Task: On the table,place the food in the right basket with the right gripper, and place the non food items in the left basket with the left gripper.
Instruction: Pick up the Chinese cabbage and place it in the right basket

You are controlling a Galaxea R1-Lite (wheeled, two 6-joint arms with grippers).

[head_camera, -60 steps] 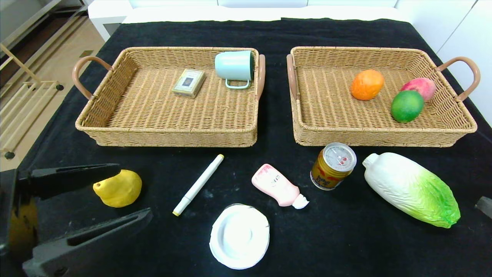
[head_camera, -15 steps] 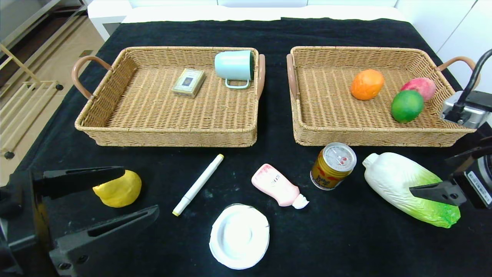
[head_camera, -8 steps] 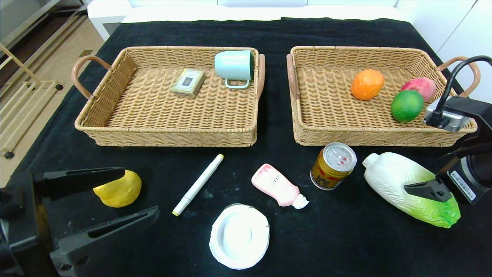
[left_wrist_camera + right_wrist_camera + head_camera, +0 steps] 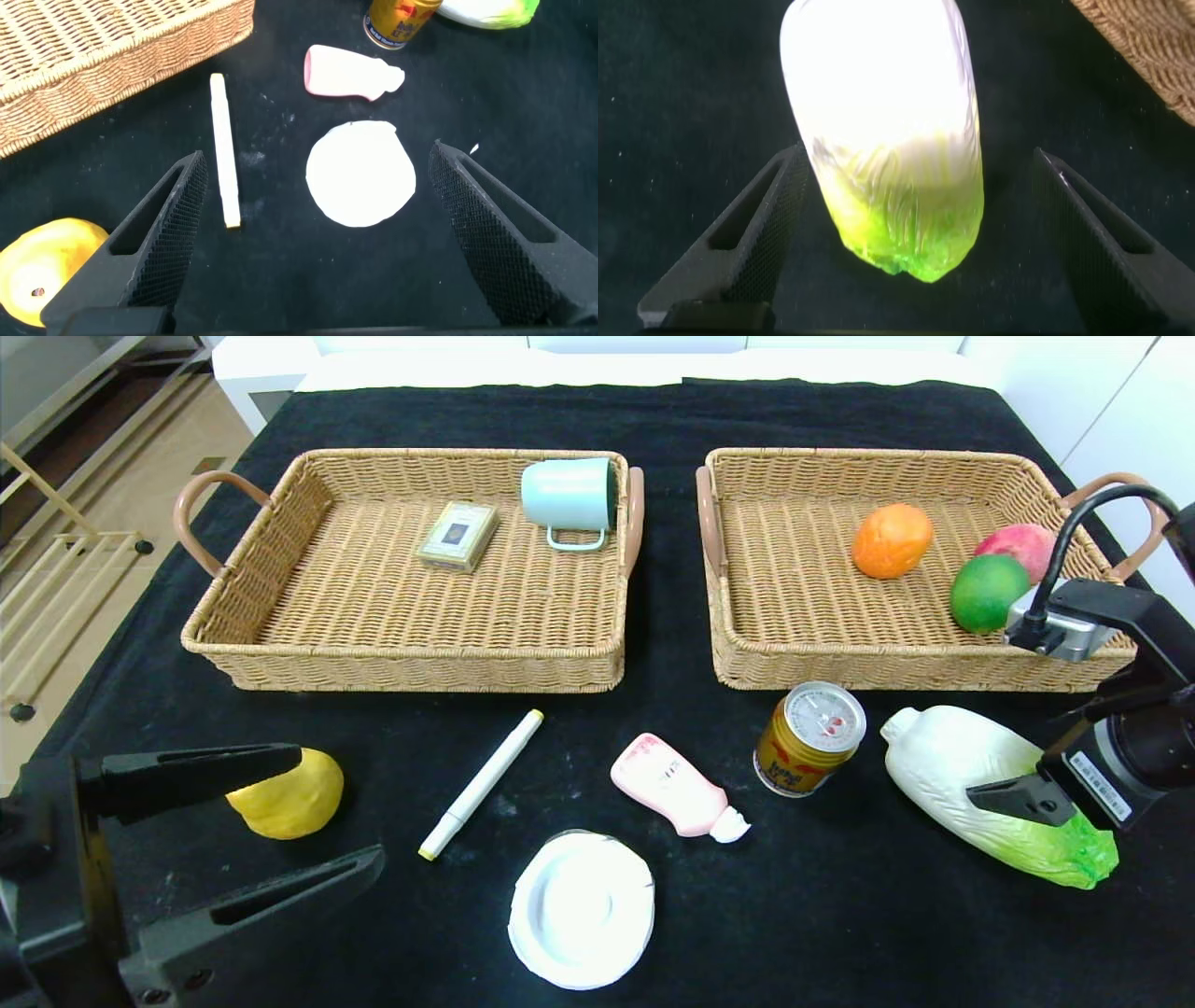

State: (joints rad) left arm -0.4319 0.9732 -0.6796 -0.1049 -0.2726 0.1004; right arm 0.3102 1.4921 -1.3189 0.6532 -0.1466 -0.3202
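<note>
The left gripper (image 4: 289, 812) is hovering with jaws spread and holding nothing at the table's (image 4: 840, 933) near left corner. The yellow fruit (image 4: 285, 795) is lying just beside its upper finger. The marker (image 4: 481, 784), white dish (image 4: 581, 907), pink bottle (image 4: 677, 787) and can (image 4: 808, 738) are lying in front of the left basket (image 4: 411, 667) and right basket (image 4: 920, 667). The right gripper (image 4: 910, 233) is hovering, jaws spread wide, straddling the green end of the cabbage (image 4: 887, 121) without clamping it.
</note>
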